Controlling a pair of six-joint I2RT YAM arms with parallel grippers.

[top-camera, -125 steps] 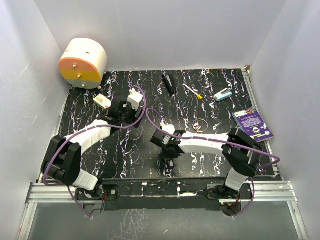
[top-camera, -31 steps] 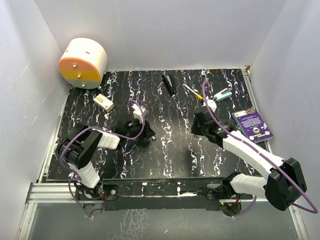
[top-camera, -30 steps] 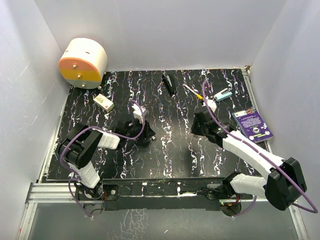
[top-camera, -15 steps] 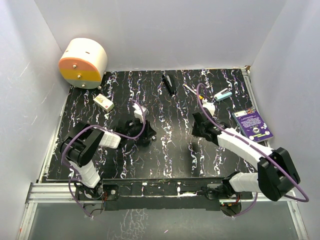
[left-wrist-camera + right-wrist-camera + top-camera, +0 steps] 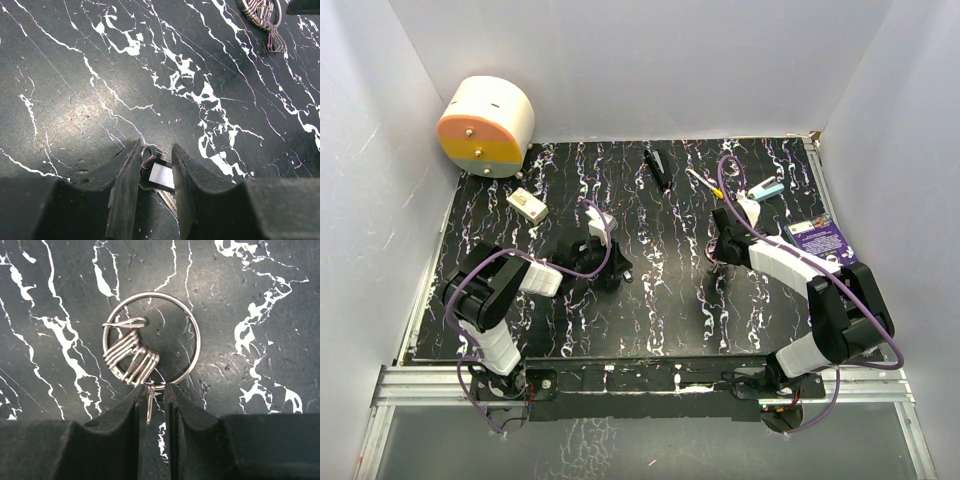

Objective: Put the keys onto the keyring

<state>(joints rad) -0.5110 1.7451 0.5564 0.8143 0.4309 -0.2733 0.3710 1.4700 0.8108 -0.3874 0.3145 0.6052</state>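
Here, booklet [image 5: 825,248] print illegible; keyring [image 5: 199,342] at right end effector [image 5: 151,392] tips.

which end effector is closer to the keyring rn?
Right. The right end effector is at the keyring's near rim, almost touching it. The left end effector straddles a key farther off; the keyring sits at the far corner of its view.

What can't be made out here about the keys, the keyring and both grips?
- Left wrist: the key lies mostly hidden inside the left gripper; gripped or not, unclear. The keyring is cut by the top edge.
- Right wrist: the right gripper covers the keyring's lower rim; whether it pinches the hanging wire is unclear.
- Top external: both grippers hide key and keyring.
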